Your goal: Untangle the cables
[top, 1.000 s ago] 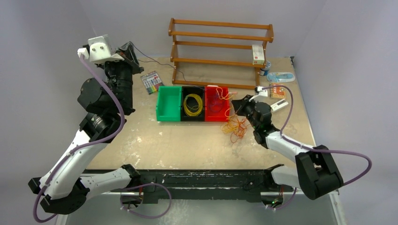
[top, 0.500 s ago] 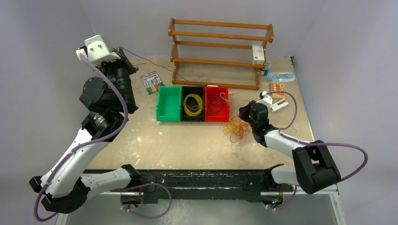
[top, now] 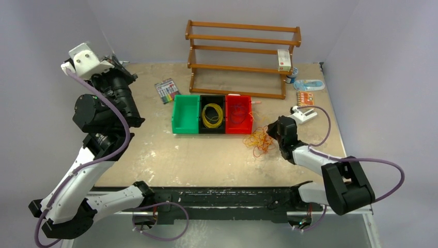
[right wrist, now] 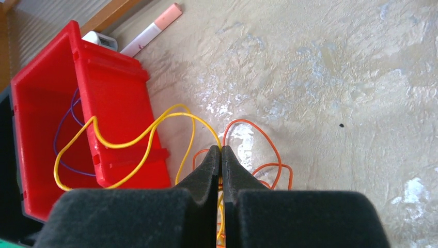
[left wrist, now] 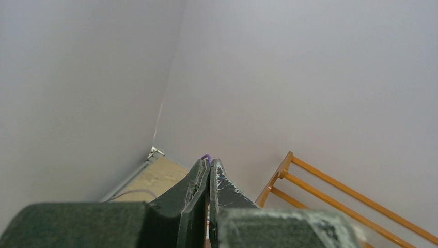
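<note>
**Counter and arms.** A beige, paint-scuffed counter [top: 206,160] carries everything. The white-and-black left arm [top: 88,165] rears up at the far-left corner. Its left claw [left wrist: 209,164] points at the wall with its fingers pressed together, and a short bend of thin dark purple strand [left wrist: 206,156] shows at the tips. The right arm [top: 315,157] reaches low across the counter. The right claw [right wrist: 221,151] is clamped tight on a thin yellow cable loop [right wrist: 129,140]. That loop runs from the fingertips over the nearest wall of the red plastic bin [right wrist: 124,88] and hangs partly inside it.

**Rack and bins.** A brown wooden slatted rack [top: 243,26] stands at the far edge. In front of it the green plastic bin [top: 185,127], the black plastic bin [top: 212,130] and the red bin touch side by side in a row.

**Cables.**
- A tangled bunch of thin orange wire loops [top: 260,140] lies on the counter just beside the red bin's front right corner, at the right claw.
- A yellow wire coil [top: 212,114] lies in the black bin.
- Fine purple wire loops [right wrist: 64,119] lie in the red bin.

**Small items.**
- A flat pack of coloured markers [top: 166,90] lies near the green bin.
- A white-and-red carton [top: 283,59] stands at the rack's right end.
- A white pen with a pink tip [right wrist: 152,31] lies beyond the red bin.
</note>
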{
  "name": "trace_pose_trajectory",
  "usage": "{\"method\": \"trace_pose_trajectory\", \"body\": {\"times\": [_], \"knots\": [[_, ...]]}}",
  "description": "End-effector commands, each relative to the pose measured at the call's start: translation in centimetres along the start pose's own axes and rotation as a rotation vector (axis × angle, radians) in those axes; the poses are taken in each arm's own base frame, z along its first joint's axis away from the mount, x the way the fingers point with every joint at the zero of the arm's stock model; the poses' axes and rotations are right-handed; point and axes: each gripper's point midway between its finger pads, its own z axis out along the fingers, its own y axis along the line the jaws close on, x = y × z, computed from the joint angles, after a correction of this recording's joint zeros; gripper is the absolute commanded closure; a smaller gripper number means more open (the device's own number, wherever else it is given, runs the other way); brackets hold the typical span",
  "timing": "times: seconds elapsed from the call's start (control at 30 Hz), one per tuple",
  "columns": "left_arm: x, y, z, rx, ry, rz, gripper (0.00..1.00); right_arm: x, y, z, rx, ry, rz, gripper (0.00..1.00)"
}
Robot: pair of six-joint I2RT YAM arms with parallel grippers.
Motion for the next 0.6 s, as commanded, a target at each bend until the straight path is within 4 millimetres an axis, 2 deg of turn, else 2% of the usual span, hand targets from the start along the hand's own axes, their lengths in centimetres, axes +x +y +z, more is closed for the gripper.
{"method": "trace_pose_trajectory", "body": {"times": [0.0, 0.2, 0.33, 0.5, 0.57], "knots": [[-0.8, -1.1, 0.0, 0.075, -0.029, -0.012, 1.00, -2.5, 0.4, -0.9, -0.007, -0.088, 0.027, 1.00], [0.4, -3.3, 0.3, 0.142, -0.013, 0.015, 1.00, -4.8, 0.2, -2.7, 0.024, -0.155, 0.033, 1.00], [1.1, -4.6, 0.3, 0.192, -0.008, 0.027, 1.00, -4.9, -1.0, -3.6, 0.080, -0.153, 0.044, 1.00], [1.5, -5.6, 0.2, 0.234, -0.001, 0.030, 1.00, -5.6, -1.2, -4.9, 0.088, -0.170, 0.086, 1.00], [1.4, -5.9, 0.2, 0.248, -0.001, 0.024, 1.00, -6.3, -0.9, -5.6, 0.070, -0.193, 0.101, 0.91]]}}
